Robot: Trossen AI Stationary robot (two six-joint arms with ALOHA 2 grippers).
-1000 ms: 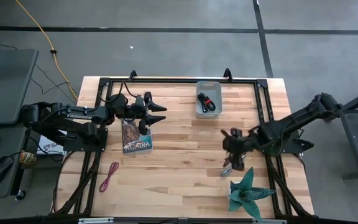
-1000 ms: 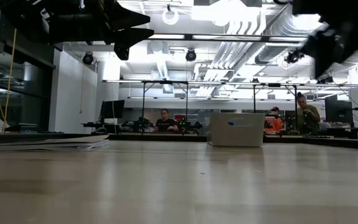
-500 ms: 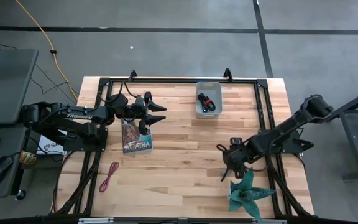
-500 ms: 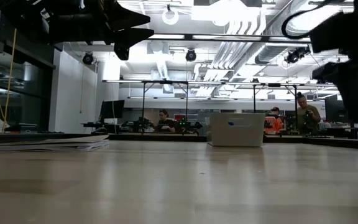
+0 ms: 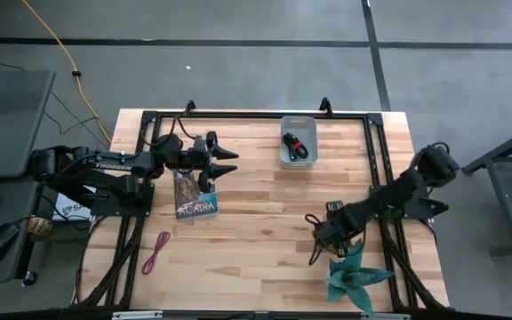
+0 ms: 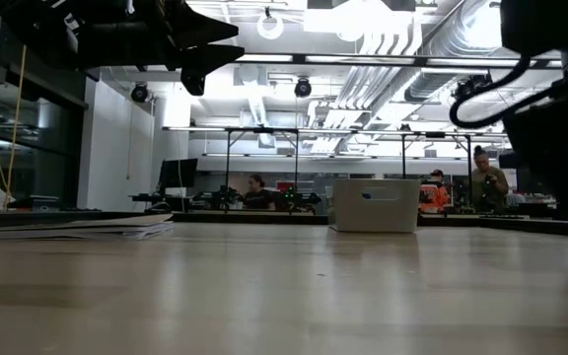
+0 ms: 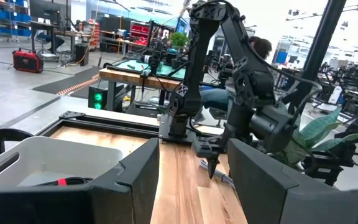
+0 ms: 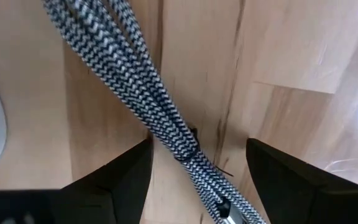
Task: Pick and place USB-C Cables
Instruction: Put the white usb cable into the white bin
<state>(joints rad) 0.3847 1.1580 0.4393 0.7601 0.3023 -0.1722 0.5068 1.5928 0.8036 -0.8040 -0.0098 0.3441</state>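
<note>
A black-and-white braided cable (image 8: 148, 106) lies bundled on the wooden table, near the right front. My right gripper (image 5: 318, 247) points straight down over it, open, one finger on either side (image 8: 197, 180); I see no touch. A maroon-pink cable (image 5: 156, 252) lies coiled near the table's left front. A black cable (image 5: 292, 142) and a red-and-black one (image 5: 302, 148) lie in the grey bin (image 5: 284, 153) at the far middle. My left gripper (image 5: 228, 165) hangs level and open above the table's far left, holding nothing.
A book (image 5: 194, 197) lies under my left arm. A green artificial plant (image 5: 354, 277) stands just in front of my right gripper, near the front edge. A black frame (image 5: 238, 116) runs round the table. People sit at desks far behind the table.
My right gripper has come down toward the table and toward its near edge, tipping until it points straight down, and now stands over the braided cable. It has stayed open.
</note>
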